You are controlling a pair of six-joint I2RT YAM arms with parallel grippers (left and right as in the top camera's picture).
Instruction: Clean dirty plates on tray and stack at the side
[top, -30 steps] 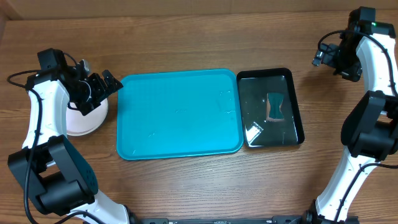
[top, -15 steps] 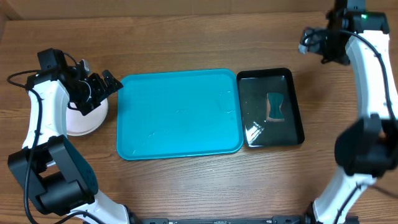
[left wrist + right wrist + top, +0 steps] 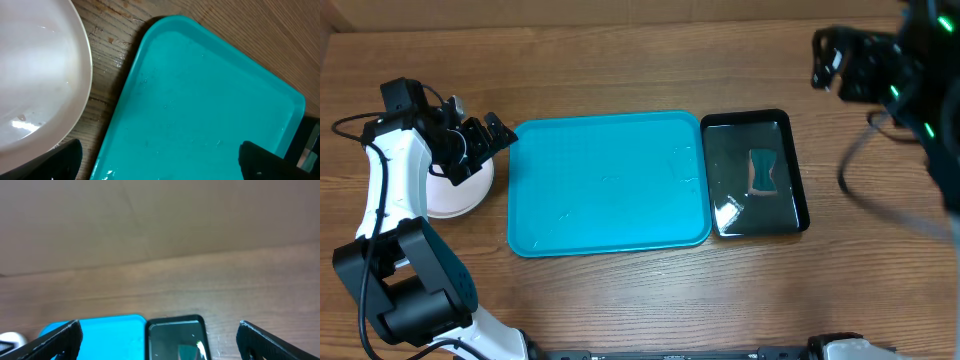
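Observation:
The turquoise tray [image 3: 610,180] lies in the middle of the table with nothing on it. A white plate [image 3: 458,192] rests on the wood just left of it, partly hidden by my left arm. My left gripper [image 3: 485,138] hovers open over the tray's top-left corner. In the left wrist view the plate [image 3: 35,75] fills the left side, the tray [image 3: 200,100] the rest, and the gripper [image 3: 160,162] holds nothing. High over the table's back right, my right gripper [image 3: 830,65] is blurred. In its own view this gripper [image 3: 160,340] is open and empty, well above the tray [image 3: 95,335].
A glossy black tray [image 3: 798,170] sits against the turquoise tray's right edge, and a teal sponge [image 3: 762,170] lies in it. The black tray [image 3: 175,332] also shows in the right wrist view. Bare wood surrounds both trays.
The right arm has swung up and away from the table, and now looks large and blurred at the top right. The left arm, the plate and both trays have not moved.

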